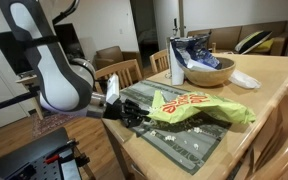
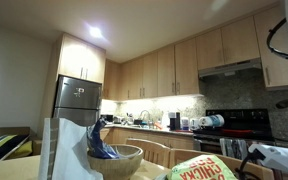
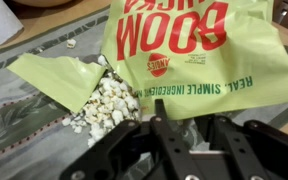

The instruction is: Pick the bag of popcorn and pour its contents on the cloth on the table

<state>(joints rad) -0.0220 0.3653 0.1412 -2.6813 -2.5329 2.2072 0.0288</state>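
The lime-green bag of popcorn [image 1: 199, 108] lies flat on the grey-green cloth [image 1: 174, 148], its open end torn and facing the arm. Its orange-red lettering shows in the wrist view [image 3: 194, 45], and its top edge shows in an exterior view [image 2: 206, 170]. White popcorn [image 3: 106, 100] has spilled from the mouth onto the cloth [image 3: 24, 120]; it also shows scattered on the cloth in an exterior view [image 1: 189, 135]. My gripper [image 3: 189, 125] is partly open and closing, its fingertips at the bag's near edge. In an exterior view it [image 1: 126, 110] hangs low over the cloth's end on the wooden table [image 1: 269, 85].
A wooden bowl [image 1: 209, 72] holding a blue-and-white bag [image 1: 184, 52] stands behind the green bag; both show in an exterior view [image 2: 119, 160]. White paper [image 1: 244, 80] lies by the bowl. Wooden chairs [image 1: 119, 72] stand along the table's far side.
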